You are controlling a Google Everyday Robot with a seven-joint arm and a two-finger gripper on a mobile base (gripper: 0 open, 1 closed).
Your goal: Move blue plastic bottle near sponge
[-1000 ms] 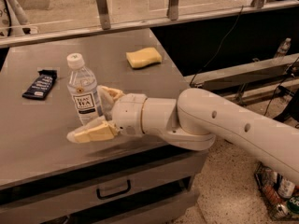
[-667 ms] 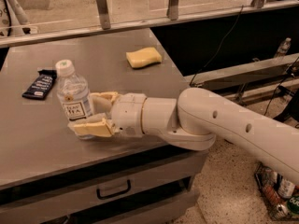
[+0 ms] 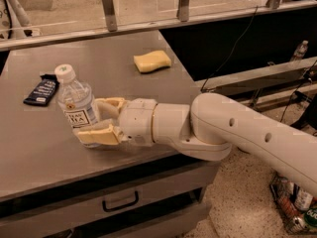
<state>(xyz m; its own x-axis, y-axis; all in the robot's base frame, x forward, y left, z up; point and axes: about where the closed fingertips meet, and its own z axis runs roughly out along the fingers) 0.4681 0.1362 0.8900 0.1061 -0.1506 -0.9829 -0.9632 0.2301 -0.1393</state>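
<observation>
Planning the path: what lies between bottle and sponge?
Only bare table, in the camera view. The gripper, near the front edge, clamps the bottle.

I've got the gripper [image 3: 91, 119] over the counter [image 3: 39, 152] near its front edge, left of middle. One finger is in front of the blue plastic bottle [image 3: 75, 103] and one is behind it, both pressed against it. The bottle leans toward the left edge. The snack wrapper [image 3: 41, 90] lies just left of it, by the left edge. The sponge [image 3: 152, 61] sits well apart, toward the back right corner.

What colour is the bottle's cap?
The cap is white, camera view; the claw grips the bottle below it.
</observation>
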